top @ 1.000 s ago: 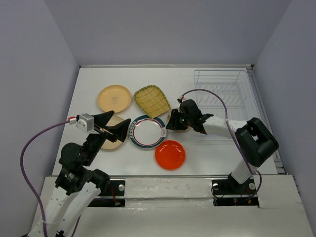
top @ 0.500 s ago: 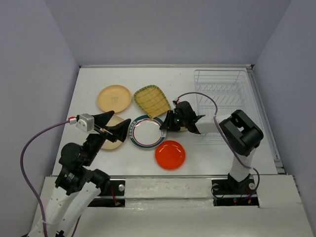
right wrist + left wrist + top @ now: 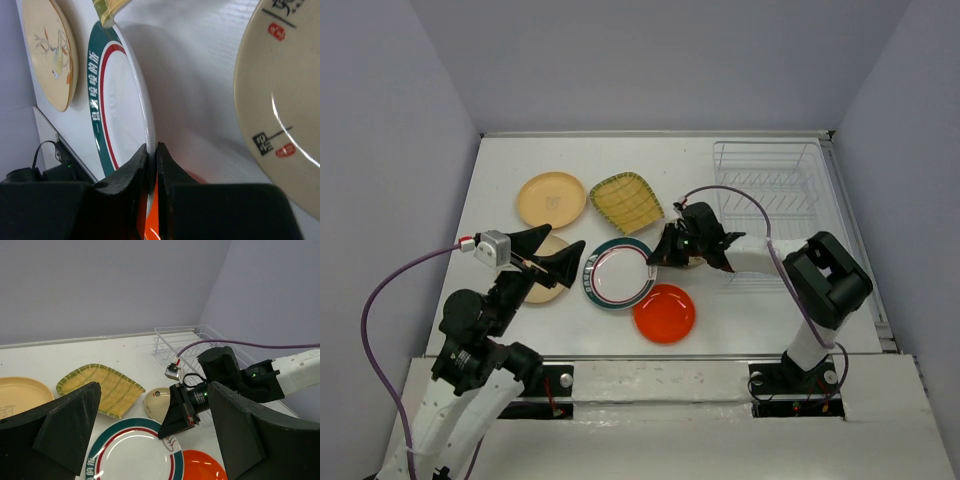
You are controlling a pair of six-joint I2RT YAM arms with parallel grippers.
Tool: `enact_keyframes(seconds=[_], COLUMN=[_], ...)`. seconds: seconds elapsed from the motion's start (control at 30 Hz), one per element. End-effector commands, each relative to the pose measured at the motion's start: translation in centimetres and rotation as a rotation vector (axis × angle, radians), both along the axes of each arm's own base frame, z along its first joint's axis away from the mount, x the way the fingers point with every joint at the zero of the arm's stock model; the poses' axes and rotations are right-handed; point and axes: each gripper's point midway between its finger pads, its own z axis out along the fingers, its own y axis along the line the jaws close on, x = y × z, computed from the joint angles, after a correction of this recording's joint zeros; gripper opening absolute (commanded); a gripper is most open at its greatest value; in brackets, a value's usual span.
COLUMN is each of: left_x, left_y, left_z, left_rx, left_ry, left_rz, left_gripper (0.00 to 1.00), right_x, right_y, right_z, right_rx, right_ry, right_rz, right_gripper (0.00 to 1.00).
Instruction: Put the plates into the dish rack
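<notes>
Left gripper (image 3: 565, 240), left of centre in the top view: jaws stand wide apart, holding nothing and touching nothing, poised above a beige plate (image 3: 538, 292) with a coloured drawing, which it partly hides. A peach plate (image 3: 551, 199) with a faint print at its centre lies flat on the table (image 3: 740, 320) further up the frame, well apart from the gripper. To its right, the squarish yellow-green grid-patterned plate (image 3: 627, 203) lies flat. Below that, at frame centre, is the white plate with the teal-red rim (image 3: 618, 272); its left edge is near the left gripper's fingertips, with no contact seen. The glossy orange-red plate (image 3: 664, 313) sits just below and right of it, the two rims very close or overlapping; which one cannot be told. Right gripper (image 3: 658, 258), just right of centre, reaches leftward, low to the table: the right wrist view shows its two fingers (image 3: 127, 175) drawn together on the right-hand rim of the white plate, one on each face, with only the rim's thickness between them. A shadow lies on the table beside the clamped rim; whether that edge is off the surface cannot be confirmed. The small beige speckled plate (image 3: 159, 401) lies just beside the right gripper, largely hidden by it from above and not held. The dish rack (image 3: 775, 190) stands at upper right with no plates in it, apart from both grippers.
</notes>
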Motion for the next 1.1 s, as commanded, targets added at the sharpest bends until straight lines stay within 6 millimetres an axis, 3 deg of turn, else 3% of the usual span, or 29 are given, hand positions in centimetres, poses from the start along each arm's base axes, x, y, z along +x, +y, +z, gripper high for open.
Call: enact_keyframes(seconds=[0.0,0.07,0.17,0.27,0.33,0.43,0.47,0.53,0.57,0.67,0.77,0.93,1.07], left_x=[-0.6,-0.7,-0.8,-0.9,-1.0,-1.3,-1.5,-1.9,-2.3,-3.1,-4.0,-5.2,-5.8], left_y=[0.0,0.1,0.3,0.4,0.4,0.4,0.4,0.4,0.5,0.6,0.9,1.8,1.9], left_z=[1.6,1.7,1.9,1.9,2.1,2.2,2.4,2.7,2.9,3.4,4.0,4.8,5.0], left_rx=[-0.02,-0.022,-0.029,-0.035,-0.037,-0.04,-0.041,-0.048,-0.052,-0.066,-0.083,-0.111,-0.123], left_ry=[-0.061,-0.066,-0.072,-0.072,-0.078,-0.087,-0.095,-0.109,-0.122,-0.147,-0.18,-0.219,-0.229], left_rz=[-0.014,-0.012,-0.007,-0.004,-0.007,-0.015,-0.023,-0.031,-0.037,-0.049,-0.061,-0.055,-0.069], left_gripper=[0.99,0.99,0.99,0.99,0.99,0.99,0.99,0.99,0.99,0.99,0.99,0.99,0.99], right_x=[-3.0,-3.8,-4.0,-3.2,-1.7,2.6,4.9,6.9,8.0,9.4,10.4,11.4,13.0], right_y=[0.3,-0.1,-0.2,-0.6,-1.3,-6.4,-10.8,-15.9,-20.5,-31.2,-37.0,-41.4,-43.8], right_z=[3.7,4.5,8.5,13.1,16.8,22.2,23.3,26.4,27.3,30.1,31.9,34.1,34.0], right_rx=[0.058,0.062,0.113,0.14,0.115,-0.037,-0.171,-0.313,-0.489,-0.747,-0.855,-1.084,-1.283], right_ry=[-0.011,-0.006,-0.08,-0.209,-0.318,-0.529,-0.605,-0.705,-0.76,-0.783,-0.792,-0.843,-0.836], right_rz=[0.105,0.123,0.129,0.101,0.048,-0.169,-0.319,-0.505,-0.655,-0.94,-1.071,-1.139,-1.067], right_gripper=[0.07,0.07,0.07,0.07,0.07,0.07,0.07,0.07,0.07,0.07,0.07,0.07,0.07])
